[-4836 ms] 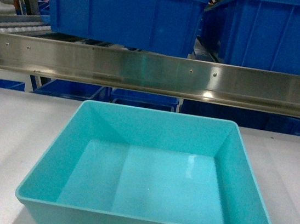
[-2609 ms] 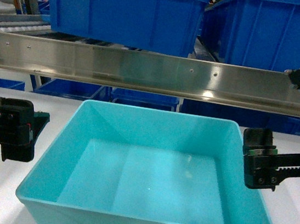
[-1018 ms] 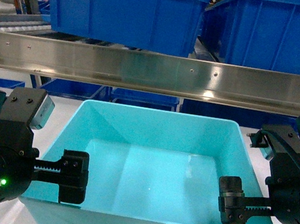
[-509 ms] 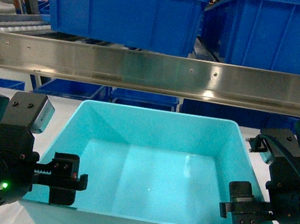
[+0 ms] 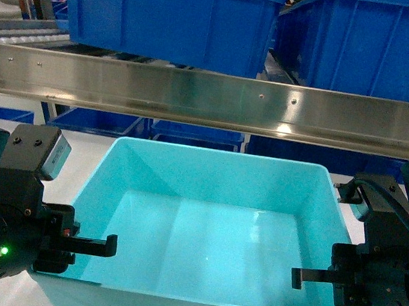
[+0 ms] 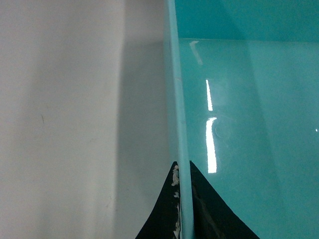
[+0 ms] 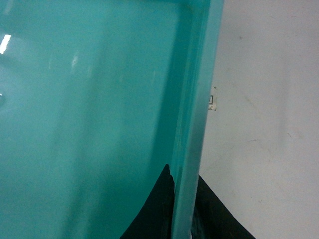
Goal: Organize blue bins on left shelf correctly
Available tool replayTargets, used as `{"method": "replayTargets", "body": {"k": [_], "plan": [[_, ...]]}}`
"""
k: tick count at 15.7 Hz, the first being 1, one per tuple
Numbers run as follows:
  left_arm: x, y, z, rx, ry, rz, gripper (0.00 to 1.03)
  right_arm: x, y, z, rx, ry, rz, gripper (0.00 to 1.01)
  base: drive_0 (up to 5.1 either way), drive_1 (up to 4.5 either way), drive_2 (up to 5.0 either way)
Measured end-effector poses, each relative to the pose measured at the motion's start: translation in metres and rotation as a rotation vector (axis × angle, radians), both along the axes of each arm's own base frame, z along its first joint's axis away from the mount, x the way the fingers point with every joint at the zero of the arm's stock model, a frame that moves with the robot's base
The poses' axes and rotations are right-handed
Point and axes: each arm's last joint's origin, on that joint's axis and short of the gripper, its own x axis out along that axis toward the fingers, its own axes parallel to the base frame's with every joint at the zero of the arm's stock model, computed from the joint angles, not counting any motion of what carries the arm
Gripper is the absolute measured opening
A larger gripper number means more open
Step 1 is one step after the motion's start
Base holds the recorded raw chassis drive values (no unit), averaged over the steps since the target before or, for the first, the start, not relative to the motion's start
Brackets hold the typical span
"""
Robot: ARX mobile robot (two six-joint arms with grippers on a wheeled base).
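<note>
One light turquoise blue bin point(image 5: 209, 229) rests on the white table, empty, just below the shelf's steel front rail point(image 5: 211, 101). My left gripper point(image 5: 79, 246) straddles the bin's left wall, one finger inside and one outside. In the left wrist view the gripper point(image 6: 182, 199) is shut on the thin rim of the bin point(image 6: 249, 99). My right gripper point(image 5: 331, 279) straddles the right wall the same way. The right wrist view shows that gripper point(image 7: 184, 204) shut on the rim of the bin point(image 7: 89, 99).
Two dark blue ribbed crates point(image 5: 170, 16) point(image 5: 370, 43) sit on the shelf tier above the rail, and more show below it. White rollers point(image 5: 23, 37) run at the far left. White tabletop point(image 6: 75, 124) flanks the bin, with a small tag point(image 7: 212, 101) by its right wall.
Both arms came in from the sides and dropped to the bin's side walls. Their fingers, spread wide a moment ago, now pinch the left and right rims. The bin has barely moved.
</note>
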Motion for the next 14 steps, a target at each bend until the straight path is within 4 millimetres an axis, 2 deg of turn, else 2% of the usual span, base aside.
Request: {"method": "replayTargets", "body": {"k": [3, 7, 9, 10, 14], "plan": [[-0.003, 0.001, 0.010, -0.001, 0.008, -0.004, 0.02, -0.002, 0.002, 0.010, 0.007, -0.019, 0.008, 0.07, 0.0, 0.00, 0.0], [-0.011, -0.001, 0.062, -0.032, -0.116, -0.012, 0.02, -0.015, 0.000, 0.057, 0.047, -0.156, 0.023, 0.07, 0.0, 0.00, 0.0], [-0.013, -0.001, 0.069, -0.043, -0.142, -0.018, 0.02, -0.027, -0.003, 0.071, 0.055, -0.206, 0.028, 0.07, 0.0, 0.00, 0.0], [-0.013, -0.002, 0.069, -0.043, -0.141, -0.020, 0.02, -0.028, -0.002, 0.073, 0.050, -0.216, 0.027, 0.07, 0.0, 0.00, 0.0], [-0.013, -0.002, 0.068, -0.041, -0.135, -0.021, 0.02, -0.028, -0.002, 0.070, 0.045, -0.204, 0.030, 0.07, 0.0, 0.00, 0.0]]}}
